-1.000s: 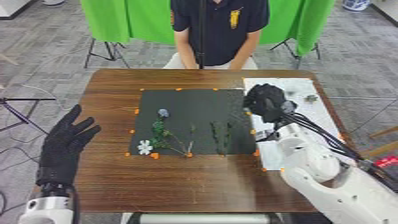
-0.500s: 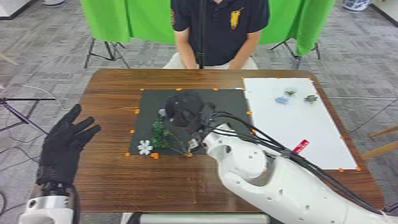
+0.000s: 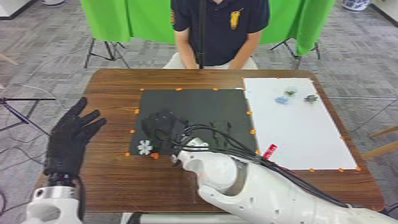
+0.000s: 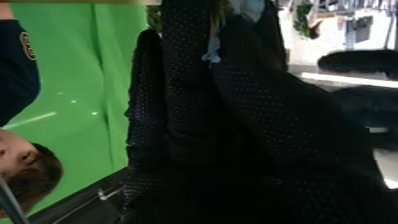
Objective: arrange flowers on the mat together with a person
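1. White, jointed and trailing black cables, the right arm (image 3: 244, 185) enters from the near right and crosses the near part of the brown wooden table (image 3: 133, 192).
2. The left hand (image 3: 73, 135), in a black fabric glove, is held over the table's left edge, its digits partly bent and only partly spread.
3. A small red strip (image 3: 269, 151) shows beside the arm's cables, over the near left corner of the white rectangular sheet (image 3: 302, 132).
4. The white flower with rounded petals (image 3: 145, 147) lies at the near left corner of the black square mat (image 3: 200, 100); small orange patches (image 3: 252, 131) mark the mat's border.
5. The right hand (image 3: 164, 125), likewise gloved in black fabric, is over the left part of the mat, just beyond the white flower. In the right wrist view, a pale bluish piece (image 4: 213, 49) shows against the glove of the right hand (image 4: 258, 95); whether the hand is wide, narrow or holding that piece cannot be told.
6. Toward the sheet's far end lie a pale blue flower (image 3: 282, 100), a dark green rosette (image 3: 311, 98) to its right and, slightly farther, a small light green rosette (image 3: 290, 92).
7. Bright green cloth (image 3: 120, 22) hangs beyond the table, above a grey floor (image 3: 53, 65).
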### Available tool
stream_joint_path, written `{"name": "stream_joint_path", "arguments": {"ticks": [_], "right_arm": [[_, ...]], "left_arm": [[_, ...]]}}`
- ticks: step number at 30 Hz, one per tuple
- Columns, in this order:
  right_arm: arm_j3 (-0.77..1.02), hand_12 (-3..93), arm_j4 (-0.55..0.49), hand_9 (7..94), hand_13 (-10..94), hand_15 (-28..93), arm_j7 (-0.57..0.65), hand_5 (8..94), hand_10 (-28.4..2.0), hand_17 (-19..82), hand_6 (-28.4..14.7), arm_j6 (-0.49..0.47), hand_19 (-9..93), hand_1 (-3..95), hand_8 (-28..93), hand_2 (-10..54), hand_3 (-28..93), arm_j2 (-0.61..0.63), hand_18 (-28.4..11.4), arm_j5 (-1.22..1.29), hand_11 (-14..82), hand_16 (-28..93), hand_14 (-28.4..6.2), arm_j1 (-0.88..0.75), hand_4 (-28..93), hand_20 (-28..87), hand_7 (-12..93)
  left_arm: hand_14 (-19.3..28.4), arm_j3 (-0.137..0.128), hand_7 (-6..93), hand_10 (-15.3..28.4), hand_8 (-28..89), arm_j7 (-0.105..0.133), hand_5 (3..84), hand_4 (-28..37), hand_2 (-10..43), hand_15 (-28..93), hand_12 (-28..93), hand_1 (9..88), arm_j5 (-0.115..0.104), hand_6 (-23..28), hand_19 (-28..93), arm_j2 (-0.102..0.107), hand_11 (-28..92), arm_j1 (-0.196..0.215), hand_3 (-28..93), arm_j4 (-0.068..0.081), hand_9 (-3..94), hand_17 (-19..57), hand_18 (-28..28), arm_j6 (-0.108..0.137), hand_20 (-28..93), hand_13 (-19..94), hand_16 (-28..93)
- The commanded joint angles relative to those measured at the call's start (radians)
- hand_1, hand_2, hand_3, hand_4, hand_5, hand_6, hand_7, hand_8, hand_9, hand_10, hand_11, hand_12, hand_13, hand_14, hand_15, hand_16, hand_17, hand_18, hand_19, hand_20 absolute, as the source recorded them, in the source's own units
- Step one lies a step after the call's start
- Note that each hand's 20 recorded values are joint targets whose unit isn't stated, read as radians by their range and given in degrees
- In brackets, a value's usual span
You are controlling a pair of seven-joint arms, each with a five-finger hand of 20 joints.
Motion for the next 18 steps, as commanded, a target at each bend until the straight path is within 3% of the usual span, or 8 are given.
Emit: {"name": "stream_joint_path", "arguments": {"ticks": [1,11,12,13,16,18], "right_arm": [[0.024,31.1,0.023,77.5,79,22,-0.006,83.3,-7.7,37,1.9,-0.043,93,68.7,0,-9.5,66,-0.011,7.3,-0.060,6.1,41,4.6,-0.018,-28,-10,20],[0.043,28.4,0.027,74.9,75,24,-0.029,81.5,-7.7,34,3.1,-0.091,93,65.8,-1,-9.5,67,-0.010,2.9,-0.115,7.1,37,2.7,-0.043,-28,-12,17],[0.039,27.7,0.028,74.5,74,26,-0.026,81.4,-7.7,33,3.3,-0.089,88,65.1,-1,-9.5,67,-0.009,0.4,-0.124,7.8,36,2.5,-0.041,-28,-4,17],[0.037,26.0,0.025,73.6,71,31,-0.021,81.0,-7.7,33,3.7,-0.093,75,63.2,-2,-9.5,68,-0.008,-5.5,-0.128,9.8,34,1.0,-0.040,-28,14,18],[0.040,22.7,0.016,71.2,67,39,-0.021,80.0,-7.4,27,4.5,-0.103,72,59.9,-3,-9.5,71,-0.007,-11.7,-0.125,13.6,31,-1.7,-0.044,-28,24,18],[0.045,21.0,0.010,69.6,66,40,-0.027,79.4,-7.4,25,4.8,-0.111,73,58.8,-3,-9.5,71,-0.005,-13.1,-0.128,15.6,31,-2.2,-0.050,-28,26,18]], "left_arm": [[25.2,0.005,13.7,17.3,-11,-0.006,34.5,-27.5,4.0,39,9,22.2,-0.002,2.5,46,0.010,21,-0.003,81,0.007,36.9,-9.1,22.3,-0.013,13,28,-6],[25.2,0.013,13.8,17.3,-11,-0.011,34.5,-27.5,4.0,39,9,22.1,0.002,2.5,46,0.006,21,-0.021,81,0.013,37.0,-9.1,22.3,-0.020,13,28,-6],[25.1,0.014,13.8,17.3,-11,-0.010,34.5,-27.6,4.0,39,9,22.1,0.000,2.5,46,0.008,21,-0.022,81,0.013,37.0,-9.1,22.3,-0.021,13,28,-6],[25.1,0.013,13.8,17.3,-11,-0.015,34.5,-27.6,4.0,39,9,22.1,0.005,2.5,46,0.006,21,-0.023,81,0.014,37.0,-9.1,22.3,-0.023,13,28,-6],[25.1,0.012,13.8,17.4,-11,-0.016,34.6,-27.5,4.1,39,9,22.1,0.002,2.5,46,0.004,21,-0.020,81,0.013,37.0,-9.2,22.3,-0.023,13,28,-6],[25.1,0.013,13.8,17.4,-11,-0.022,34.6,-27.4,4.1,39,9,22.0,0.006,2.5,46,0.001,21,-0.022,81,0.014,36.9,-9.2,22.3,-0.022,13,28,-6]]}}
